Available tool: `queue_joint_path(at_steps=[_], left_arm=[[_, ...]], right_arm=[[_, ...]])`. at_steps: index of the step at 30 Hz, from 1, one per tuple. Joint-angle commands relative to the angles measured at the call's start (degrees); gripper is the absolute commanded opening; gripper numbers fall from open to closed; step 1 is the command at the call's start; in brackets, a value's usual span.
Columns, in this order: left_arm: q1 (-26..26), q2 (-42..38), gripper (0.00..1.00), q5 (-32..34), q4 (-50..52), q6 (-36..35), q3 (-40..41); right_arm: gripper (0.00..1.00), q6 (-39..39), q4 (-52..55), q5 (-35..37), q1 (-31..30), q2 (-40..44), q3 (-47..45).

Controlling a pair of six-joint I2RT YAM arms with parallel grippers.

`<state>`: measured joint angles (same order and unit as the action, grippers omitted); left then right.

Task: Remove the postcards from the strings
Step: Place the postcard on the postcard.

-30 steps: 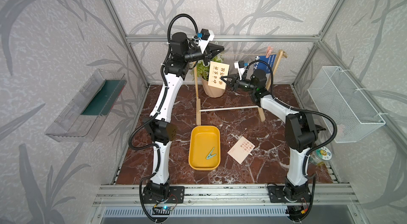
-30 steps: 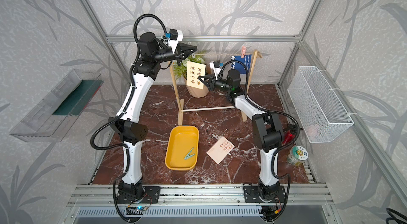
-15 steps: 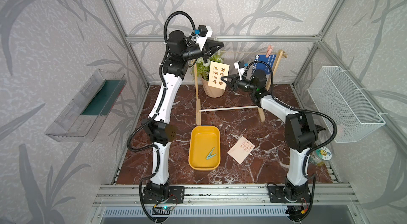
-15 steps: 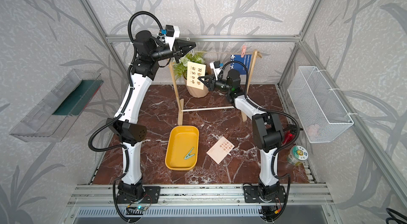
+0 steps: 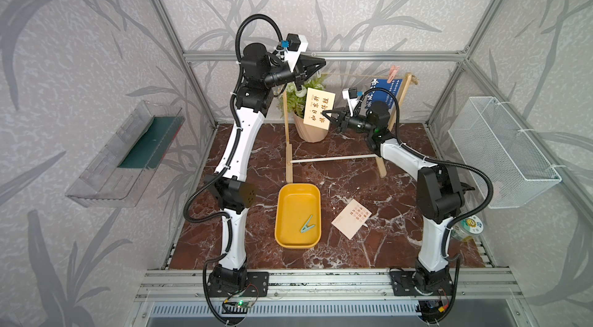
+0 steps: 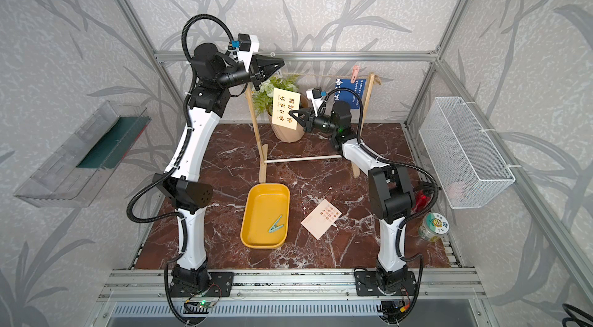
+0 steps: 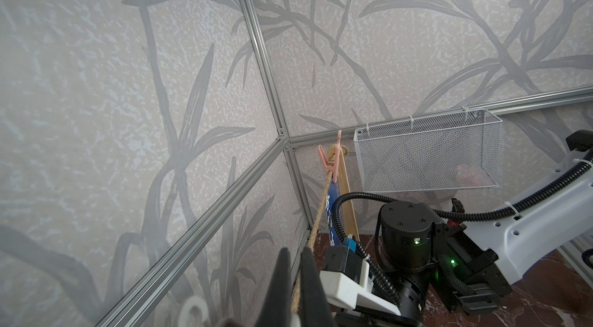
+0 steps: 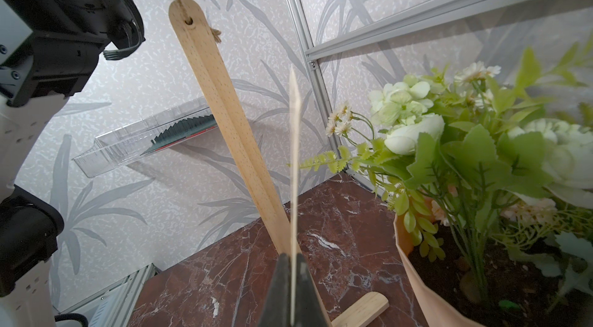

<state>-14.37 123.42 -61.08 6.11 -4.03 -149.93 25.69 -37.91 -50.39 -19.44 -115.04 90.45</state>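
Observation:
My right gripper (image 5: 324, 113) is shut on the right edge of the cream postcard with black calligraphy (image 5: 317, 110), which hangs free below the strings (image 5: 353, 76); the right wrist view shows that card (image 8: 293, 148) edge-on between the jaws. Up by the rack's left post my left gripper (image 5: 322, 62) is shut above the twine (image 7: 321, 213), a small pale peg showing between its jaws. The dark blue postcard (image 5: 383, 97) hangs from a pink peg (image 5: 393, 72), partly hidden by my right arm. A cream postcard with reddish text (image 5: 351, 217) lies on the table.
The wooden rack (image 5: 286, 136) stands at the back with a potted plant (image 5: 308, 131) behind it. A yellow tray (image 5: 298, 193) holding a green peg (image 5: 306, 224) sits at the front middle. A wire basket (image 5: 500, 152) hangs at the right, a clear shelf (image 5: 128, 155) at the left.
My left gripper has lifted up, away from the top of the cream calligraphy card. The card stays in my right gripper, which has not moved.

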Motion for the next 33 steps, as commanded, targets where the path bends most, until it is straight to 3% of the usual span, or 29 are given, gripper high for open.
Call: queue_joint_path(at_steps=[1, 16, 23, 33], left_arm=[[0.4, -2.6, 0.00, 0.0, -2.5, 0.4, -1.9], [-0.1, -5.4, 0.02, -1.7, -6.7, 1.1, 12.9], [-0.2, -6.5, 0.47, -2.4, -8.2, 0.6, 14.8], [-0.2, -11.2, 0.49, 0.2, -7.2, -2.3, 17.6]], right_arm=[[0.00, 0.4, -2.2, 0.0, 0.1, 2.7, -0.2], [0.00, -1.1, -0.2, 0.0, 0.2, 4.2, -1.1], [0.00, -0.8, -0.2, -0.1, 0.1, 3.9, -0.7], [0.00, -2.0, 0.1, 0.2, 0.2, 5.6, -3.0]])
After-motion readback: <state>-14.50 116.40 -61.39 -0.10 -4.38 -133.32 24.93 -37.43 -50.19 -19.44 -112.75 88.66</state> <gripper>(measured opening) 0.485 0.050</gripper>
